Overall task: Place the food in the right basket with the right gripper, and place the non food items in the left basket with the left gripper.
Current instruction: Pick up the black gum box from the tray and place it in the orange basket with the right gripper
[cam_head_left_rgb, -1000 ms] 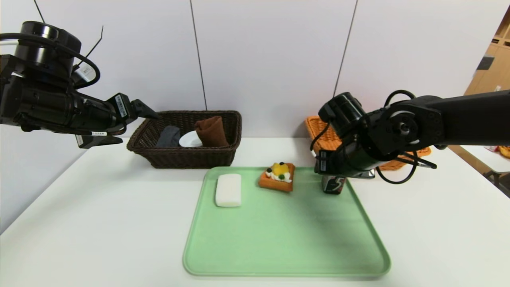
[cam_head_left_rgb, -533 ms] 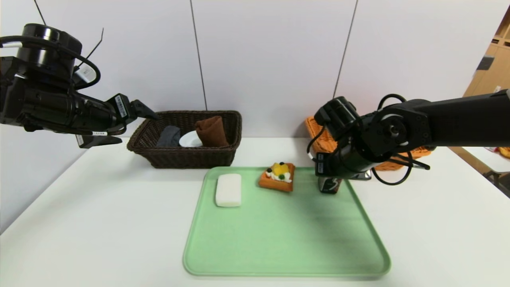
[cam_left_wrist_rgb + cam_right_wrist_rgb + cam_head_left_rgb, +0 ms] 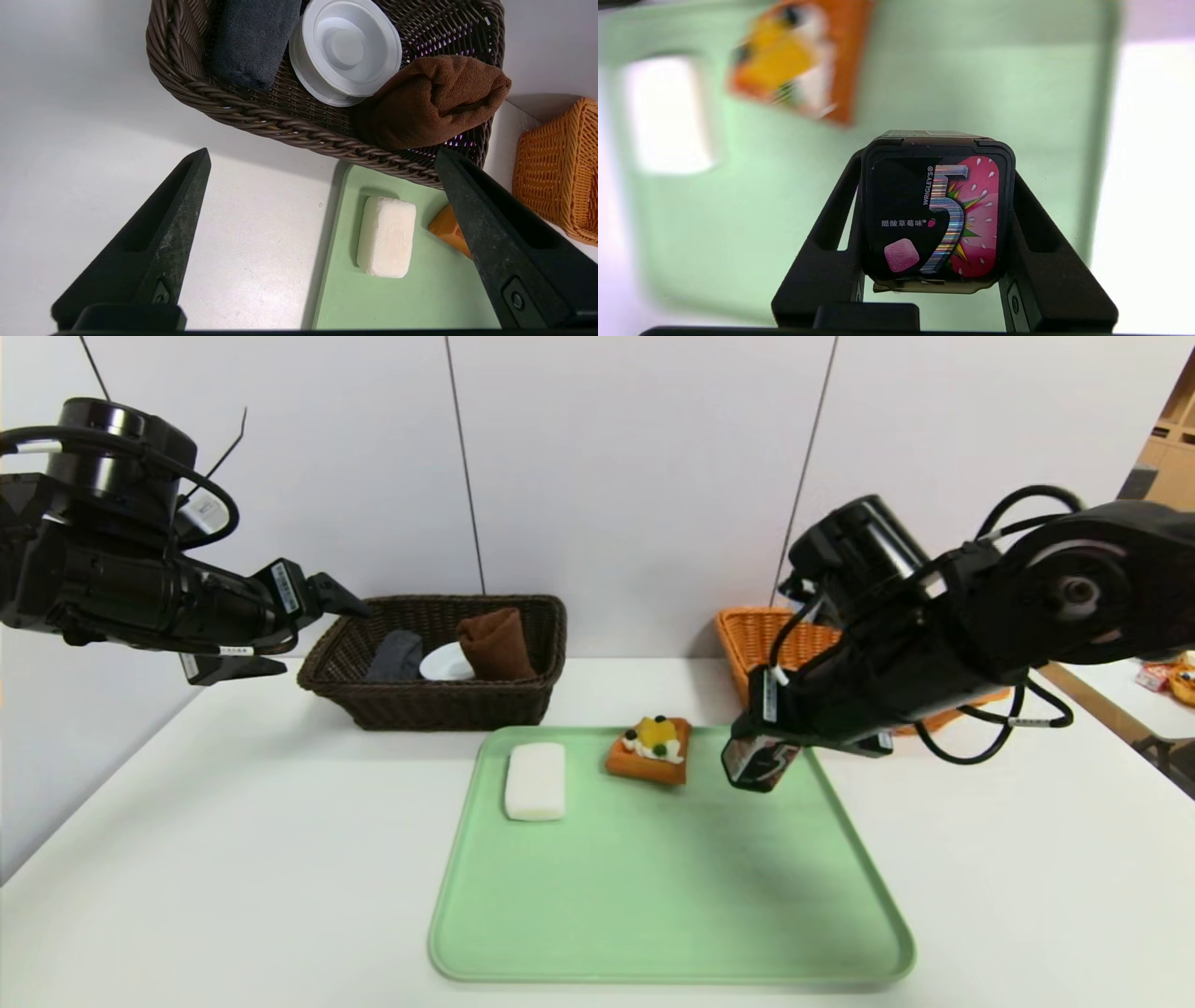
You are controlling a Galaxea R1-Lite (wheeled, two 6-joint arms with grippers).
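Currently, right gripper (image 3: 761,763) clamped on a black rectangular Wrigley's 5 gum box (image 3: 936,214), lifted above the pale green plastic tray (image 3: 653,896) near the orange wicker basket (image 3: 761,639); left gripper (image 3: 322,186) spread wide, empty, beside the dark brown wicker basket (image 3: 420,705).

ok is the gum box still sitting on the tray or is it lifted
Lifted. The right gripper is shut on the gum box, which hangs tilted above the green tray rather than resting on it.

The near half of the flat green plastic tray (image 3: 653,915) lies bare and open to approach. Its far edge is crowded by a white rectangular soap bar (image 3: 535,781), an orange toy pastry (image 3: 651,749) and the lifted black gum box (image 3: 761,763).
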